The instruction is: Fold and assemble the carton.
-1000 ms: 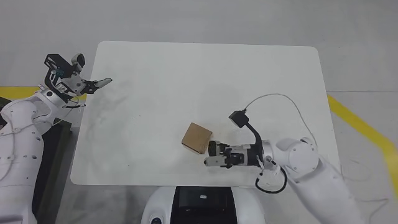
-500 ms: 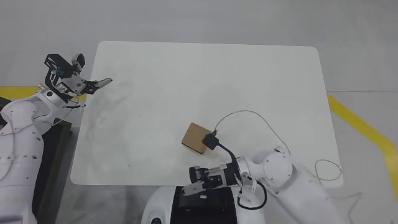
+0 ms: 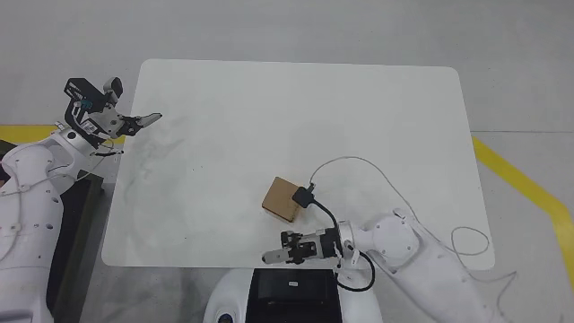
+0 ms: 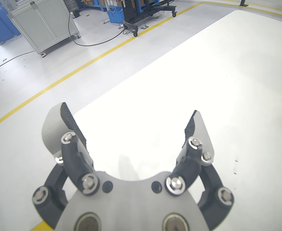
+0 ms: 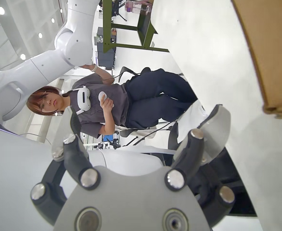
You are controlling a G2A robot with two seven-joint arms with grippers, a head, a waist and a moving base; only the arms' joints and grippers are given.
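Observation:
The brown carton stands closed as a small box on the white table, near the front middle. My right gripper hovers at the table's front edge, just in front of the carton and apart from it, open and holding nothing. The right wrist view has that gripper with its fingers spread and the carton off to one side. My left gripper is at the table's far left edge, open and empty, far from the carton. In the left wrist view, the gripper has bare tabletop between its fingers.
A thin cable from the right arm loops above the table beside the carton. The table's front edge runs close to the right gripper. A yellow floor line passes on the right.
My right gripper has drawn back from beside the carton to the table's front edge and shifted left. The carton and the left arm have stayed put.

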